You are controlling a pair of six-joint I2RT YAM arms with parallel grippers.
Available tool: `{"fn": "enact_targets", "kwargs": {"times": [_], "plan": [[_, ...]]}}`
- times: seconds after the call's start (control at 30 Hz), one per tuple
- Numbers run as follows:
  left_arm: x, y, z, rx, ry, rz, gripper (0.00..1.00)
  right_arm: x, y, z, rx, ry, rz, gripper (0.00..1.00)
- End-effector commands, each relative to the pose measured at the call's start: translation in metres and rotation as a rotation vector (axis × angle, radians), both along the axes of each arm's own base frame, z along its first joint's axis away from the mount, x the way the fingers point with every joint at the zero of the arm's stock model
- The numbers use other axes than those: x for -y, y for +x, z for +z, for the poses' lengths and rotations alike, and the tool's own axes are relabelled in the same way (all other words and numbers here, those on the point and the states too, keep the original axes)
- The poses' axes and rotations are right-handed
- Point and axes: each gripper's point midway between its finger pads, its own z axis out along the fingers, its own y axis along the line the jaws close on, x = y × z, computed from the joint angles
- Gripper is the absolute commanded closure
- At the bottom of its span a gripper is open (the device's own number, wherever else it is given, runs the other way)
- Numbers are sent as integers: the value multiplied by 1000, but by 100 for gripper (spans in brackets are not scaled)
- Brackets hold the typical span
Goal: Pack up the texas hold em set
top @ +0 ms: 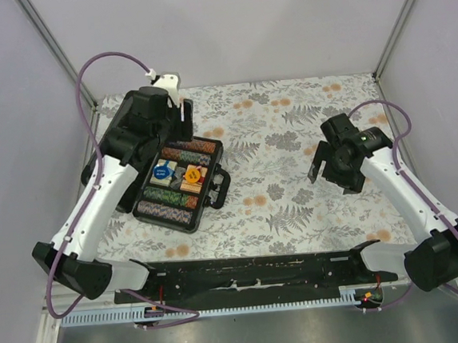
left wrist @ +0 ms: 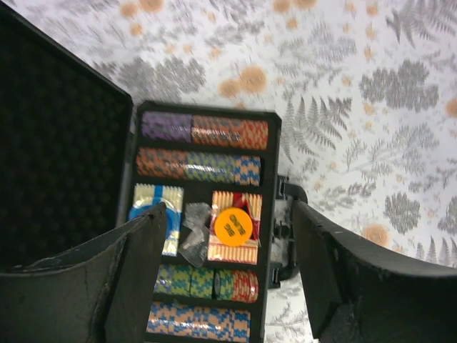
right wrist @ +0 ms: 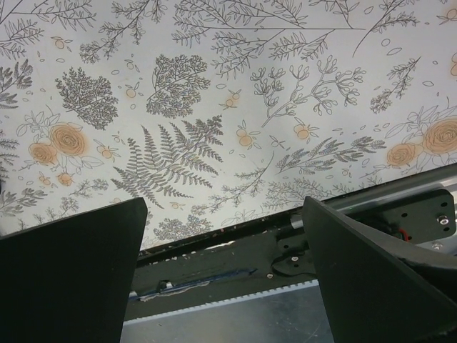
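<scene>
The black briefcase [top: 211, 150] lies open at the table's left, its lid [left wrist: 57, 157] folded out to the left under my left arm. Rows of multicoloured poker chips [left wrist: 203, 131] fill the tray. An orange round chip [left wrist: 235, 224] lies on the reddish card deck [left wrist: 228, 249]. A blue round chip [left wrist: 146, 211] lies on a striped pack, and a small clear-grey piece [left wrist: 194, 232] sits between them. The handle [left wrist: 287, 229] points right. My left gripper [top: 183, 121] is open and empty above the case, as the left wrist view [left wrist: 228, 207] shows. My right gripper [top: 330, 180] is open and empty over bare cloth [right wrist: 225, 207].
A floral cloth [top: 290, 134] covers the table. A black rail [top: 262, 269] runs along the near edge, also in the right wrist view [right wrist: 235, 264]. Enclosure walls and metal posts [top: 59, 58] stand close on the left, right and back.
</scene>
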Motion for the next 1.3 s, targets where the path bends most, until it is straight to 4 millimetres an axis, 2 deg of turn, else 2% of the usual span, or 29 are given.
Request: {"fn": "enact_targets", "kwargs": {"times": [0.0, 0.17, 0.4, 0.5, 0.77, 1.0, 1.27], "plan": [[-29, 8, 55, 141, 111, 66, 20, 4, 9, 2, 37, -18, 9, 2], [-51, 5, 86, 197, 169, 143, 13, -1, 14, -2, 41, 3, 42, 2], [-84, -1, 116, 230, 218, 273, 9, -10, 17, -9, 55, 39, 86, 2], [-96, 1, 123, 237, 218, 304, 8, -14, 18, -11, 67, 66, 100, 2], [-124, 9, 116, 202, 300, 390, 8, -28, 19, -16, 79, 139, 138, 2], [-148, 10, 90, 119, 392, 478, 8, -27, 18, -15, 88, 136, 150, 2], [-183, 14, 52, 22, 365, 627, 8, -31, 14, -14, 85, 160, 167, 2]]}}
